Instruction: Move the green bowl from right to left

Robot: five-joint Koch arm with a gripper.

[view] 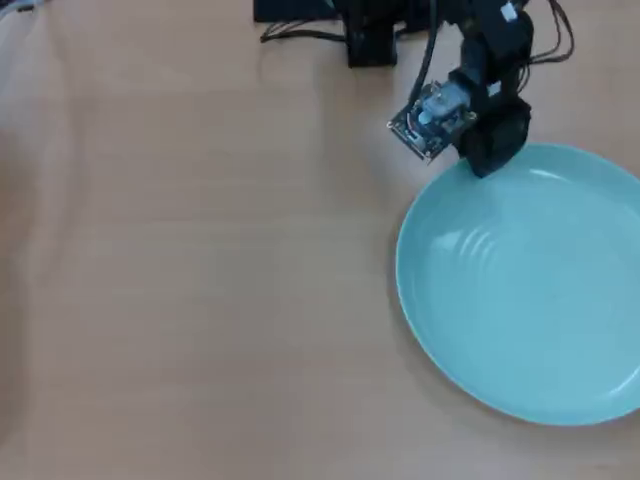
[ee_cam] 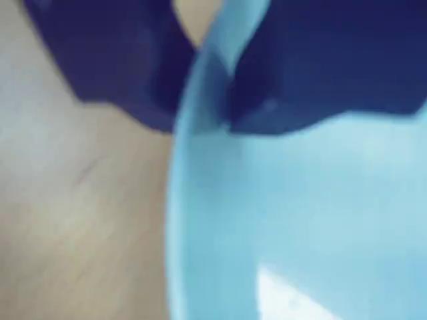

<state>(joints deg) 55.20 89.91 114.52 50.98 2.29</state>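
One broad wooden worktop (view: 200,280) fills the overhead view, pale tan and bare over its whole left half. Next in size, the green bowl (view: 530,285) lies flat on the right side of that view, a wide shallow pale turquoise dish with a low rim, its right edge cut off by the frame. Above it, the black arm (view: 490,60) reaches down from the top edge, where dark cables (view: 300,35) trail beside its base. A small camera board (view: 430,120) sits on the wrist, just off the bowl's upper left rim. Smallest of all, the gripper (view: 487,160) meets the bowl at that upper rim. In the wrist view, blurred and close, the gripper (ee_cam: 212,93) has one dark jaw on each side of the rim (ee_cam: 217,47), closed narrowly upon it, with the worktop (ee_cam: 80,220) to the left.
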